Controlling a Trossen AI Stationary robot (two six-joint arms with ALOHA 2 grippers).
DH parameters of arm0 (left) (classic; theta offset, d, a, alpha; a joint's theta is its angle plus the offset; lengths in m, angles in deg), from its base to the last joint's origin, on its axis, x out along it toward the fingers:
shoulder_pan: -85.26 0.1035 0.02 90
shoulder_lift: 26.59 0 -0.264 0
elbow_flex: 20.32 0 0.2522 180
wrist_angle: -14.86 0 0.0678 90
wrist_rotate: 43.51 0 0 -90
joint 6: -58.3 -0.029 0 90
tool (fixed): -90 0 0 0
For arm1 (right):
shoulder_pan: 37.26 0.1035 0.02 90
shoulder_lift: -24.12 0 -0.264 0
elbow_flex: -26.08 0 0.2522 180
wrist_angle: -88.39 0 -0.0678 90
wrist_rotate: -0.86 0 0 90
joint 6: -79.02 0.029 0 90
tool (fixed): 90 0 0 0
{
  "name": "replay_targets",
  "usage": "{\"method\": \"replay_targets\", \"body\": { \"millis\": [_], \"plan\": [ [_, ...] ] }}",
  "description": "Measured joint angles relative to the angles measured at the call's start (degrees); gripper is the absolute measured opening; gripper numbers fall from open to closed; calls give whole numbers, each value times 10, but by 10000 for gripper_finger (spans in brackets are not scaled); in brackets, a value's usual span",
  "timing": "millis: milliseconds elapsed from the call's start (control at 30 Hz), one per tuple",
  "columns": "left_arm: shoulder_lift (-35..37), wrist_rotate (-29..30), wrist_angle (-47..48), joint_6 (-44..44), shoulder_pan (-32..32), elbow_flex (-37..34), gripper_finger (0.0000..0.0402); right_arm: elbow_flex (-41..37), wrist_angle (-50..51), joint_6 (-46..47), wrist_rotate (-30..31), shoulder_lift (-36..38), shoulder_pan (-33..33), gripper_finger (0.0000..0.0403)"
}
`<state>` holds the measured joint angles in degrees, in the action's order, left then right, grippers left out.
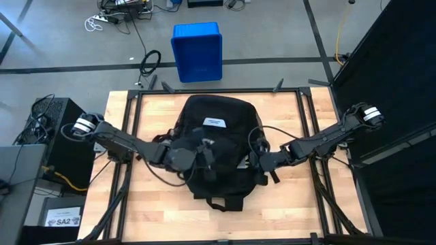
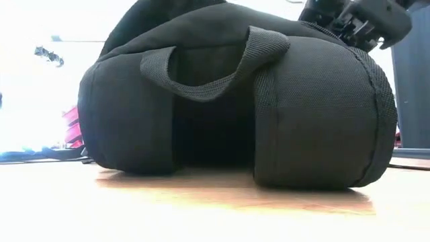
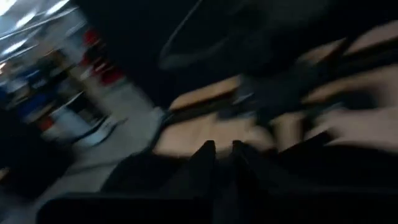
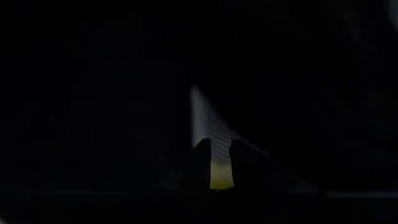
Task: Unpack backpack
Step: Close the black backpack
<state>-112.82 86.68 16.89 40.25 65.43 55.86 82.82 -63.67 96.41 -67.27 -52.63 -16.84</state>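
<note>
A large black backpack (image 1: 216, 153) of coarse woven fabric lies flat in the middle of the pale wooden worktop (image 1: 293, 204), between the two tools. Its body is rounded and padded, with a white rectangular label (image 1: 214, 122) on its upper panel. From the low view its near end shows a thick ribbed webbing carry handle (image 2: 222, 64) arching over a dark hollow between two bulging padded sides, and piped seams run round the edges.

The left tool (image 1: 204, 155) is moving above the backpack, near the middle of the upper panel and on the side of the label nearer the handle. In the left wrist view its two dark fingers (image 3: 205, 155) stand close together with only a narrow gap; I cannot tell whether they pinch any fabric.

The right tool (image 1: 253, 158) sits against the backpack's side edge, across the bag from the left tool. In its wrist view the fingers (image 4: 200, 163) are almost together in near darkness, a thin pale strip showing between them; whether they grip anything cannot be told.

Beyond the worktop's far edge, on the grey floor, stands a blue plastic bin (image 1: 197, 51).
</note>
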Motion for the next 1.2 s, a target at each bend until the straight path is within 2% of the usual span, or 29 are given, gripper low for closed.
{"method": "replay_targets", "body": {
  "millis": [167, 233, 367, 467, 567, 733, 1033, 1133, 1200],
  "plan": [
    [-26, -144, -76, 19, -18, 2, 79, 0, 21, 15, 64, 0, -10, 37],
    [-51, -175, -83, 36, -18, 2, 102, 0, 23, 20, 78, 0, -19, 39],
    [-102, -187, -46, 85, -16, 33, 143, 0, 23, 21, 80, 0, -35, 41],
    [-140, -223, -13, 110, -16, 74, 166, 0, 23, 21, 79, 0, -38, 39],
    [-177, -264, 47, 128, -16, 121, 181, 0, 24, 21, 79, 0, -38, 39],
    [-228, -291, 157, 153, -16, 193, 194, 0, 25, 26, 80, 0, -38, 44],
    [-265, -296, 264, 228, 2, 214, 183, 0, 37, 30, 83, 0, -38, 39],
    [-266, -296, 313, 233, -2, 214, 137, 0, 52, 30, 84, 0, -38, 41],
    [-266, -294, 339, 235, -9, 214, 77, 0, 68, 32, 83, 0, -38, 41]
  ]
}}
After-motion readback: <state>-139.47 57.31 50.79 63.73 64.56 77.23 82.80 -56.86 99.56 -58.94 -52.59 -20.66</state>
